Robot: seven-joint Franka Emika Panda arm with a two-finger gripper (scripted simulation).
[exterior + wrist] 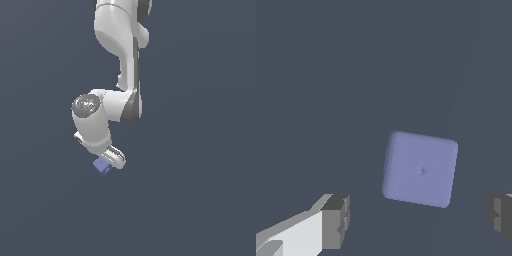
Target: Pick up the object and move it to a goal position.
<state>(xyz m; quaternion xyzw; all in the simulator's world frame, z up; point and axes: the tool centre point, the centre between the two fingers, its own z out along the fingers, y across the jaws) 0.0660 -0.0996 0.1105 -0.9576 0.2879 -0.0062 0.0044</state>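
Note:
The object is a small periwinkle cube (102, 167) lying on the dark grey floor, partly covered by my white gripper (111, 161) in the exterior view. In the wrist view the cube (420, 169) shows its flat top face, slightly turned, and lies beyond the line between my two fingertips (336, 221), which stand wide apart at either side. The gripper (418, 217) is open and holds nothing. It hovers just above the cube.
The white arm (122, 55) reaches down from the top of the exterior view. The dark grey floor (200, 190) is plain all around. No goal marker shows in either view.

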